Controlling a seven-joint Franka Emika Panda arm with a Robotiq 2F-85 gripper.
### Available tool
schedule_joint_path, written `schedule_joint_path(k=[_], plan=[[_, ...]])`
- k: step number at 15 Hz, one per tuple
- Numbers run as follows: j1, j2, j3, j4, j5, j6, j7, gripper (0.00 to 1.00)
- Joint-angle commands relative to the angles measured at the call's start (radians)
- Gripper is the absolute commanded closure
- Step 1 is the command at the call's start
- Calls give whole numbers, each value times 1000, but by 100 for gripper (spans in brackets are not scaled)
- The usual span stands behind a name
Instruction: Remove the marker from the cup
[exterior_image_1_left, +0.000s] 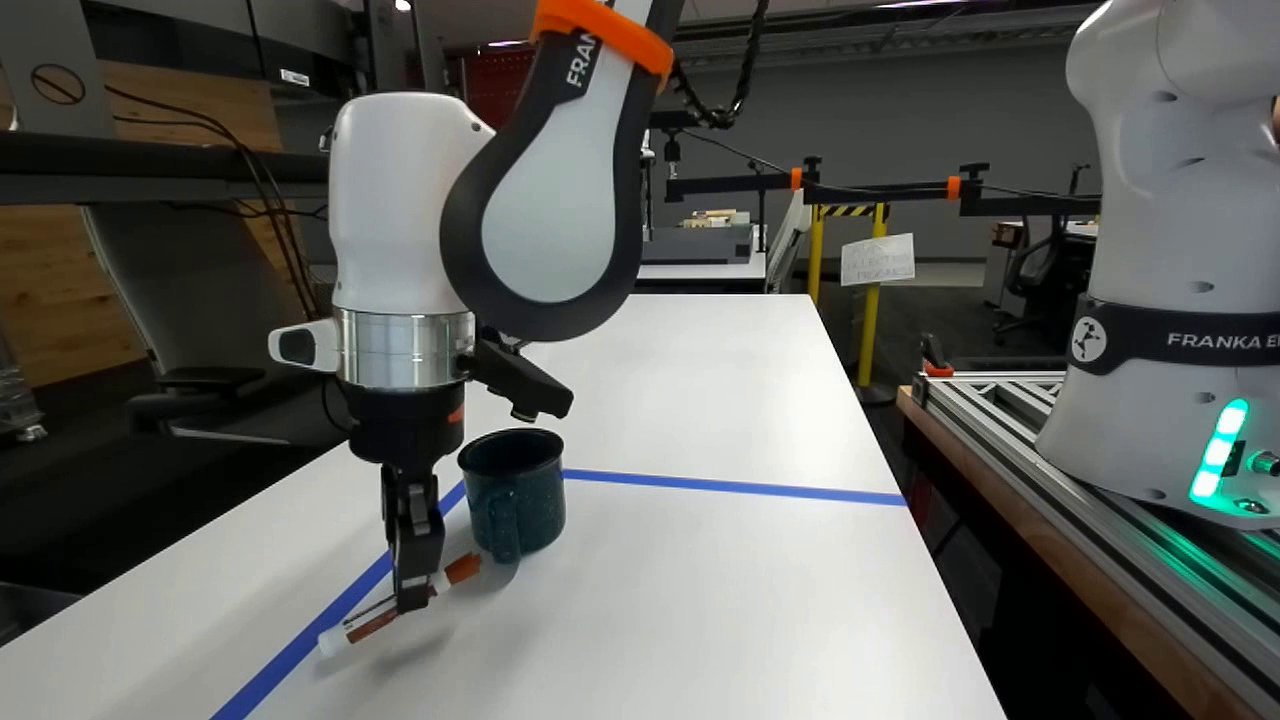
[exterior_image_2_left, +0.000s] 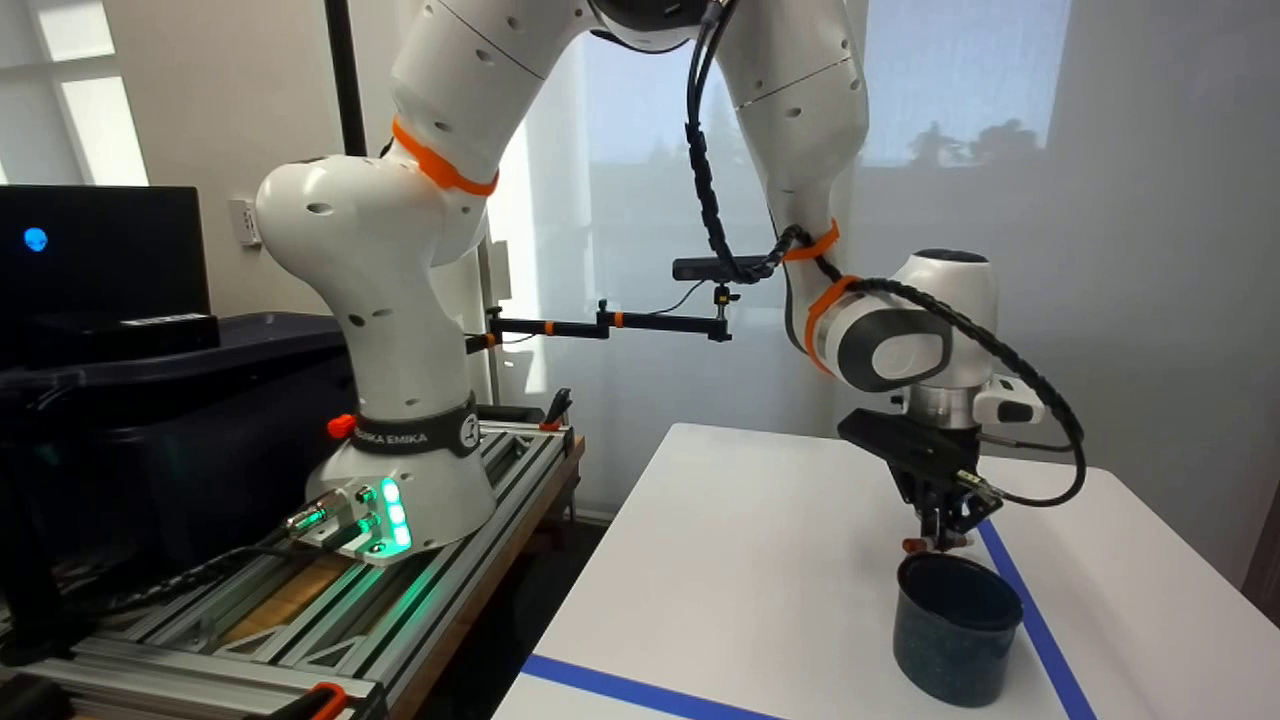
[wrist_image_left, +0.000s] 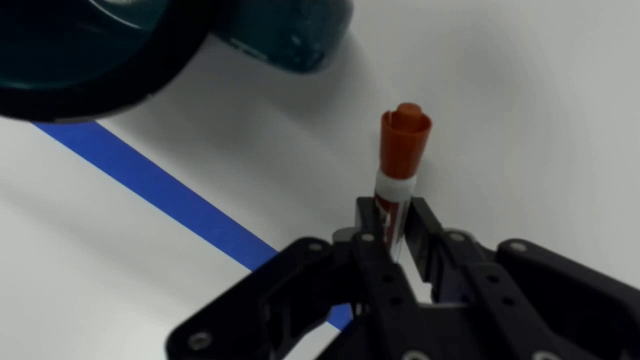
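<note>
Orange-and-white marker (wrist_image_left: 395, 186): outside the dark teal mug (exterior_image_1_left: 537, 500), just above the white table (exterior_image_1_left: 720, 400). You have it in your Robotiq gripper (wrist_image_left: 392, 215), jaws narrow and pinching its barrel, orange end nearer the mug. Mug stands upright on the table, just beside the marker; wrist view shows a gap between them. Blue tape (wrist_image_left: 175, 200) runs along the table past both.

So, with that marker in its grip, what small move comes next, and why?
Probably ease down slightly: the gripper holds the marker outside the cup, and a shadow apart from it suggests it hangs just above the table.
</note>
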Motion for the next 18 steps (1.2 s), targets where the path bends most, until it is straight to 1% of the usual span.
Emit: schedule_joint_path(k=[1, 4, 5, 6, 7, 8, 10, 11, 12, 13, 14, 16, 18], plan=[[-25, 53, 25, 38, -4, 21, -51, 95], [-27, 76, 24, 60, -14, 5, -72, 95], [-23, 79, 19, 69, -19, -12, -79, 93], [-28, 81, 25, 75, -18, -21, -90, 71], [-23, 75, 18, 76, -17, -30, -88, 55], [-27, 73, 22, 77, -15, -37, -94, 49], [-29, 51, 26, 69, -8, -64, -92, 34], [-42, 33, 40, 59, 0, -80, -101, 25], [-37, 17, 35, 53, 0, -101, -93, 17], [-44, -6, 45, 46, 10, -134, -93, 10], [-38, -32, 38, 38, 15, -163, -78, 1], [-22, -85, 21, 31, 24, -237, -49, 0], [3, -143, -1, 29, 43, -330, 22, 0]])
